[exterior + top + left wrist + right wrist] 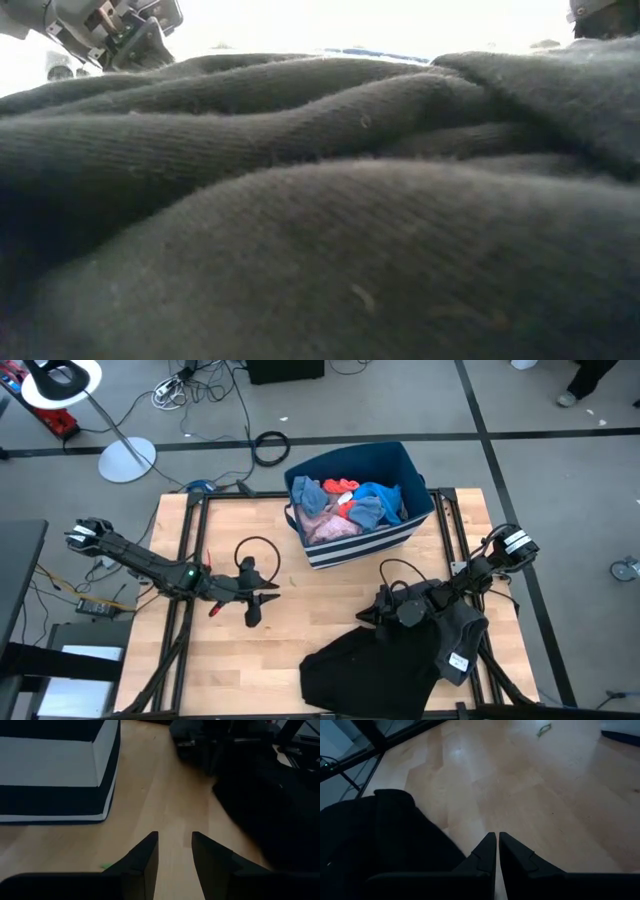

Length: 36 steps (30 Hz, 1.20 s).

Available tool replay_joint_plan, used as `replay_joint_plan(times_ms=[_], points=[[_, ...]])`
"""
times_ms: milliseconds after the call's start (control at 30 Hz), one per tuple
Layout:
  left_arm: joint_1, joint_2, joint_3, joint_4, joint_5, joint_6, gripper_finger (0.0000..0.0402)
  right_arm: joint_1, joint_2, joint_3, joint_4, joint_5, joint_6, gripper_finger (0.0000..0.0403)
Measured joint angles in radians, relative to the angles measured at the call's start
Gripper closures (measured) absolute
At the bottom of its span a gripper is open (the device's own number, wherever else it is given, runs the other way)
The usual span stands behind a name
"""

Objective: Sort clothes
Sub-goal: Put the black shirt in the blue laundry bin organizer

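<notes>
The black knit garment [365,675] lies crumpled on the wooden counter [300,610], at approx. 5 o'clock of the counter seen from above, touching a dark grey garment with a small white label [458,635] at about 4 o'clock. In the low view the dark knit fills nearly all the picture. More clothes, i.e. pink, bright blue, grey-blue and red soft pieces [348,505], sit inside the navy fabric bin with white stripes [365,538] at 12 o'clock.

Right pincer [368,617] is clenched w/ nothing between its fingers; it hovers just above the top edge of the black garment, and its wrist view shows the cloth right beside the tips. Left pincer [250,603] is at about 9 o'clock, over bare wood, fingers apart and empty.

From the left pincer the black garment lies toward 4 o'clock, well apart; its long axis runs roughly 9-to-3. The right arm is clearly nearer, so I judge the next pick of this piece belongs to it, after it releases its fingers first.
</notes>
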Motion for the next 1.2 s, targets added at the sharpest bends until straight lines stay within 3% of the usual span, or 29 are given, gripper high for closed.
replay_joint_plan(times_ms=[267,400,500,667,833,1033,1200], points=[[0.0,0.0,0.0,0.002,-0.01,0.001,0.028,-0.023,0.0,0.003,0.015,0.001,-0.068,0.0379],[0.0,0.0,0.0,-0.014,-0.011,0.002,0.028,-0.021,-0.003,0.072,-0.051,0.014,-0.135,0.0383],[0.0,0.0,0.0,-0.023,-0.012,0.001,0.028,-0.011,-0.003,0.176,-0.27,0.025,-0.167,0.0392],[0.0,0.0,0.0,-0.025,-0.013,0.001,0.028,0.003,-0.006,0.404,-0.827,0.029,-0.113,0.0399],[0.0,0.0,0.0,-0.028,-0.01,0.001,0.028,0.039,-0.007,0.614,-1.194,0.038,-0.048,0.0393],[0.0,0.0,0.0,-0.032,-0.009,0.001,0.028,0.12,-0.008,0.804,-1.468,0.04,0.022,0.0394],[0.0,0.0,0.0,-0.032,-0.008,0.001,0.028,0.2,-0.008,0.853,-1.51,0.038,0.037,0.0376]])
